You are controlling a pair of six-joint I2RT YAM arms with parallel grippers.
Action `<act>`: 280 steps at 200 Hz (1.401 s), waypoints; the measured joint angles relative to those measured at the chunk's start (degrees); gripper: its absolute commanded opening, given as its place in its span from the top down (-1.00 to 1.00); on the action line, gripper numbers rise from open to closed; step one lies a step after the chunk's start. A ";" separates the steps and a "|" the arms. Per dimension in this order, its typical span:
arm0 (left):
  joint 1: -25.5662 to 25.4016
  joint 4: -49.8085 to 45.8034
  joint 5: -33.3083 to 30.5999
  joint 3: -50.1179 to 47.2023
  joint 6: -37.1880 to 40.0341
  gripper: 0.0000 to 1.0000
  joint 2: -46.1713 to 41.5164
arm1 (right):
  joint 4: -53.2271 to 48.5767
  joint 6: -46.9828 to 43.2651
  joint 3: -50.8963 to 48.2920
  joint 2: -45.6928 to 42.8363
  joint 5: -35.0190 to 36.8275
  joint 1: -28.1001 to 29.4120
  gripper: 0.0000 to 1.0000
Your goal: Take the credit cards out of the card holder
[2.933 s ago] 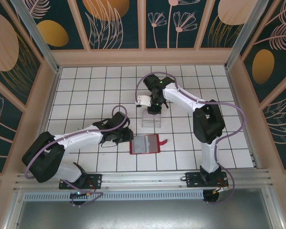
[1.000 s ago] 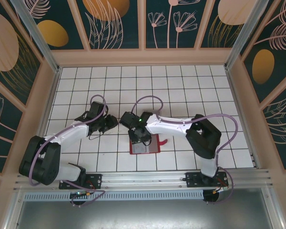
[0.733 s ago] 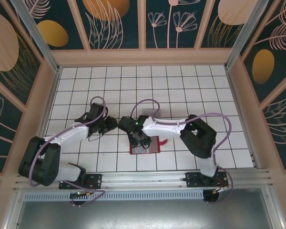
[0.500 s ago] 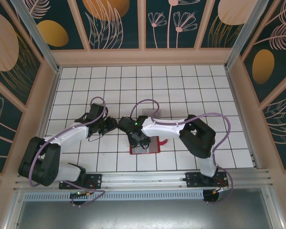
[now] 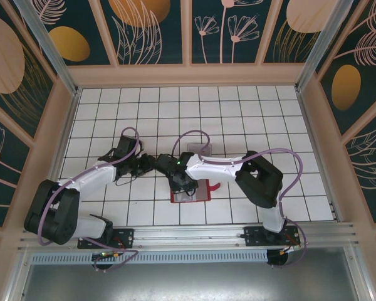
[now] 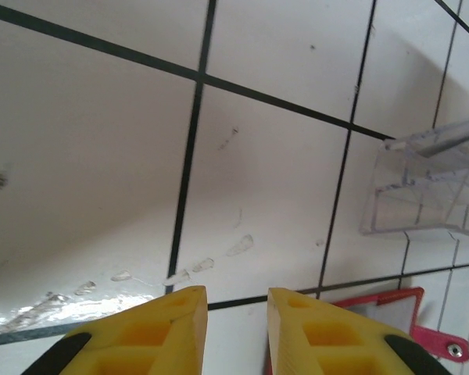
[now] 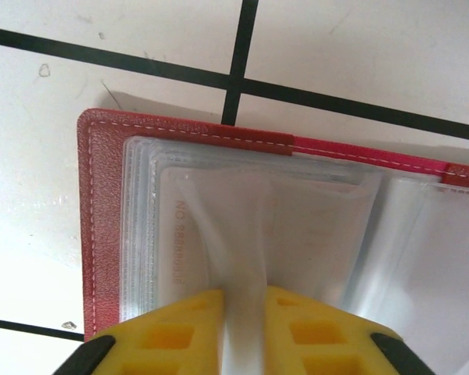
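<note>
The right gripper (image 7: 245, 303) is pinched on a clear plastic sleeve fold (image 7: 246, 234) inside the red folding card holder (image 7: 102, 226), where a pale embossed credit card (image 7: 189, 262) lies. With the slightly spread, empty left gripper (image 6: 236, 301) off the holder, the whole holder could be dragged along.

White tiled table (image 5: 113, 113); dark floral wall panels (image 5: 156, 31); pale wooden frame (image 5: 188, 74).

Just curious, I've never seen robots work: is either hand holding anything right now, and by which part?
The right hand pinches a clear sleeve inside the red card holder, at a fold in the sleeve's middle. The left hand holds nothing.
</note>
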 measured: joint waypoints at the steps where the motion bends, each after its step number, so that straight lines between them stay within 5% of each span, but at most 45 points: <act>1: 0.00 0.00 0.13 0.00 0.02 0.44 0.00 | 0.00 0.00 0.00 0.00 0.02 0.00 0.70; 106: -9.73 -0.24 6.95 5.38 0.15 0.46 7.41 | 7.52 1.81 -10.62 -10.29 -1.90 -1.68 0.64; 280: -12.13 -4.59 6.91 8.50 -1.55 0.52 7.69 | 5.25 4.61 -21.70 -20.83 4.11 -3.78 0.45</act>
